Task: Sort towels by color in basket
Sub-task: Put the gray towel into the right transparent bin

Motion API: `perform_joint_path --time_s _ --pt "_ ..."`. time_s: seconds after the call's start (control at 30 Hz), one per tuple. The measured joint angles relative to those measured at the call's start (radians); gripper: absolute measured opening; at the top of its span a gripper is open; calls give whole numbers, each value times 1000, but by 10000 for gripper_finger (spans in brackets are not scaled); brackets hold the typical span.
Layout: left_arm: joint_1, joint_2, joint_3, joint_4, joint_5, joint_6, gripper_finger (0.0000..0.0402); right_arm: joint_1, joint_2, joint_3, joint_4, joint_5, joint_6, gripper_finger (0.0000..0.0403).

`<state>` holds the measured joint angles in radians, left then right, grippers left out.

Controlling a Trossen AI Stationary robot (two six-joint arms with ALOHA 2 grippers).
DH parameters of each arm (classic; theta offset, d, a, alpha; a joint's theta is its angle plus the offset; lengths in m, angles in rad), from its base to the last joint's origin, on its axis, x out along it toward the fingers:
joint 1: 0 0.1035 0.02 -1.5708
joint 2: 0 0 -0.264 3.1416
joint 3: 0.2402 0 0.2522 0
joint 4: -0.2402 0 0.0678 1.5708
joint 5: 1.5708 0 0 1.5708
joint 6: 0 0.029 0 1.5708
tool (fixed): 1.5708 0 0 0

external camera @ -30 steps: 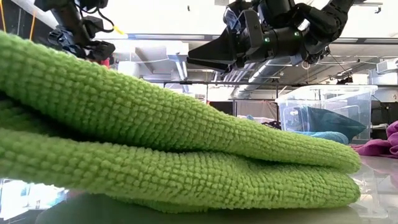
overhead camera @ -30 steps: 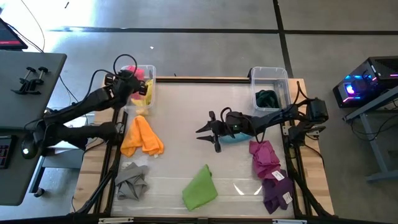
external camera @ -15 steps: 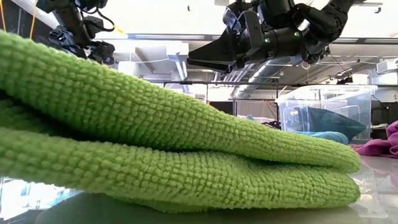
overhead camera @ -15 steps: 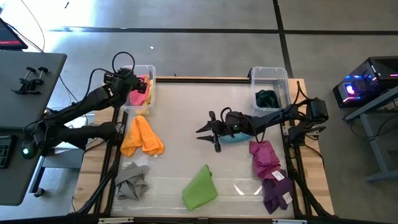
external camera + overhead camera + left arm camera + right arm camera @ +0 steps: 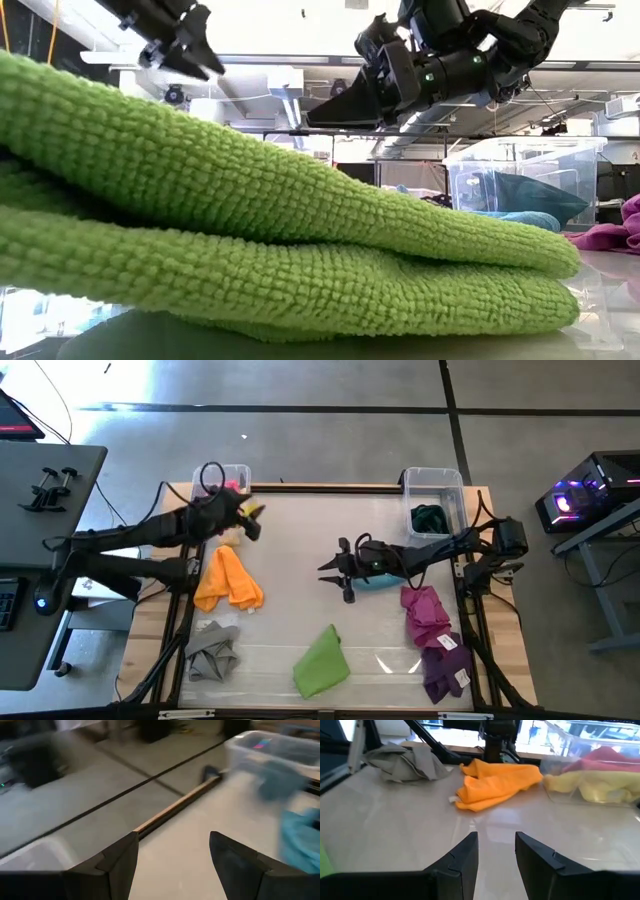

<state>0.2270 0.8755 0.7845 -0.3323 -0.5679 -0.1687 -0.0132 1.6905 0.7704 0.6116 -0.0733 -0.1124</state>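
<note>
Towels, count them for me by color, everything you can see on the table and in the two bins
Orange: 1
Grey: 1
Lime green: 1
Light blue: 1
Magenta: 1
Purple: 1
Dark green, in the right bin: 1
Yellow, in the left bin: 1
Pink, in the left bin: 1
Total: 9

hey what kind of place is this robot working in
Most likely a robotics lab or workshop. A wooden-edged table stands on a bare concrete floor, a computer lit with coloured lights sits on the floor to one side, and exposed ceiling ducts run through the room behind.
</note>
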Motion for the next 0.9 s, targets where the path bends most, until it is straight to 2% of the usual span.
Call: perform_joint_path --time_s 0.17,0.37,0.63,0.7,0.77,0.9 --pt "-152 58 0 78 10 84 232 -2 -22 0 -21 49 -25 124" --pt "-299 197 0 144 17 126 232 1 -53 0 -28 189 10 124" --pt "-399 400 2 266 17 125 232 3 -51 0 -154 119 63 124" --pt "-430 423 19 196 17 131 232 3 -51 0 -184 113 62 124" --pt "-467 434 53 81 19 71 232 3 -51 0 -203 113 63 124" --pt "-555 441 149 -224 42 -204 232 7 -51 0 -189 109 57 124"
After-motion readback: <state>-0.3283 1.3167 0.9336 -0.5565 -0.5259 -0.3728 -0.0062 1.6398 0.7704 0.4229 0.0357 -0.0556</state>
